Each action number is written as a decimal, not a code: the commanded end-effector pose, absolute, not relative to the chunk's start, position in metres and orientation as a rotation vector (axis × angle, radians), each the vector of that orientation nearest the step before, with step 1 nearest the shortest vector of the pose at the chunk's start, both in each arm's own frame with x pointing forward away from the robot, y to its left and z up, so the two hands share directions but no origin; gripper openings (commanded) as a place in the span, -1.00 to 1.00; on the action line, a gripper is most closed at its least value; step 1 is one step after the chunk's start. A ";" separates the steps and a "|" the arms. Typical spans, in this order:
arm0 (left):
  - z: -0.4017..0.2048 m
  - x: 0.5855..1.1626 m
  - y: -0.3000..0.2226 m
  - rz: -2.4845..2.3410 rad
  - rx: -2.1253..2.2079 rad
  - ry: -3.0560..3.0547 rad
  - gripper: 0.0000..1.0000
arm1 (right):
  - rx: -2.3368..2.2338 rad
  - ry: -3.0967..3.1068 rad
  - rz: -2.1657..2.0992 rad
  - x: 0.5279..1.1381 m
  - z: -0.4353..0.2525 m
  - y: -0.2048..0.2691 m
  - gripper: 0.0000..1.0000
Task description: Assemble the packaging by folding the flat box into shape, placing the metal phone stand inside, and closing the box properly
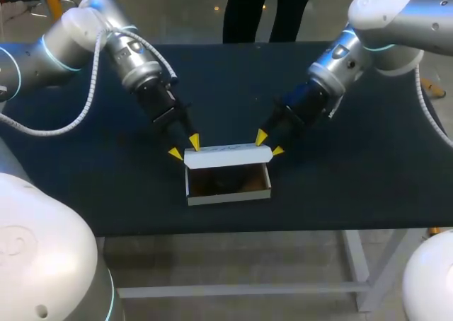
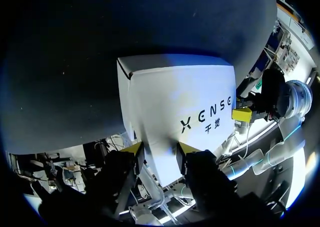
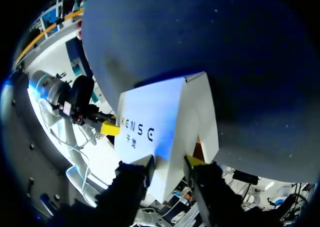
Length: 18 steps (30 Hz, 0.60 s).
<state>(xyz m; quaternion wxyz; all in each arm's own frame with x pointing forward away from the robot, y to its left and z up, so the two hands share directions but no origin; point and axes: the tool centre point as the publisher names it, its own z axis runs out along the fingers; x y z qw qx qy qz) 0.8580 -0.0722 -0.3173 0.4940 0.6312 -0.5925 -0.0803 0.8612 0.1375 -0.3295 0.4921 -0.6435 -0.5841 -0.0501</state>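
Head view: left pincer (image 1: 184, 147) and right pincer (image 1: 270, 143) each clamp an end of the box (image 1: 230, 194) lid

An open white box (image 1: 230, 195) is set on the dark surface (image 1: 354, 179); its raised lid is flanked by the left arm's fingers (image 1: 194, 141) and the right arm's fingers (image 1: 261, 136).

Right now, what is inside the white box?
The open box shows a brown inside with a dark shape; I cannot tell what it is. The raised lid covers most of it in the wrist views.
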 end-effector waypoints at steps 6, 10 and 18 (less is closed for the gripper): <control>-0.317 0.865 -0.079 -0.220 1.507 -1.429 -0.10 | -1.549 -1.418 -0.107 0.868 -0.329 0.144 -0.16; -0.316 0.866 -0.080 -0.223 1.507 -1.430 -0.12 | -1.549 -1.419 -0.106 0.869 -0.328 0.145 -0.18; -0.316 0.868 -0.082 -0.231 1.506 -1.433 -0.15 | -1.554 -1.413 -0.111 0.870 -0.325 0.147 -0.22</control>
